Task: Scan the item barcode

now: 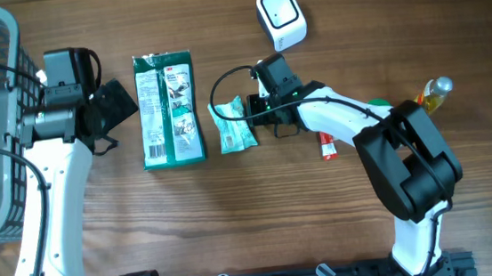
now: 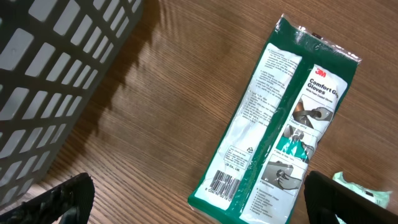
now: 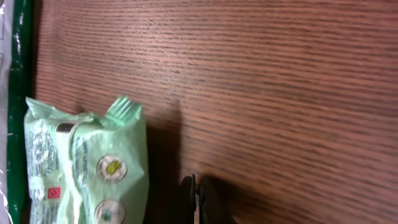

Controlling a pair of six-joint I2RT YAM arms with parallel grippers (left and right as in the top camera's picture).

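From above, we see the scanner (image 1: 281, 15) at the upper middle of the frame, its face turned upward, so we judge that items are to be lifted up to it. The gloves pack (image 1: 168, 109) lies flat left of centre. The packet (image 1: 234, 126) lies just beside it, at centre. The right gripper (image 1: 257, 108) sits at the packet's right edge with its jaws together, which makes the packet the likely item to scan. The left gripper (image 1: 114, 109) waits just left of the gloves pack, beside the basket (image 1: 5, 34).

The left wrist view adds what the overhead cannot: a barcode (image 2: 224, 182) faces up at the lower end of the gloves pack. Its fingers (image 2: 59, 198) stand spread wide at the bottom corners, holding nothing.

The right wrist view shows its fingers (image 3: 189, 199) pressed shut at the bottom edge, just right of the packet and gripping nothing. We see no barcode on the packet here.
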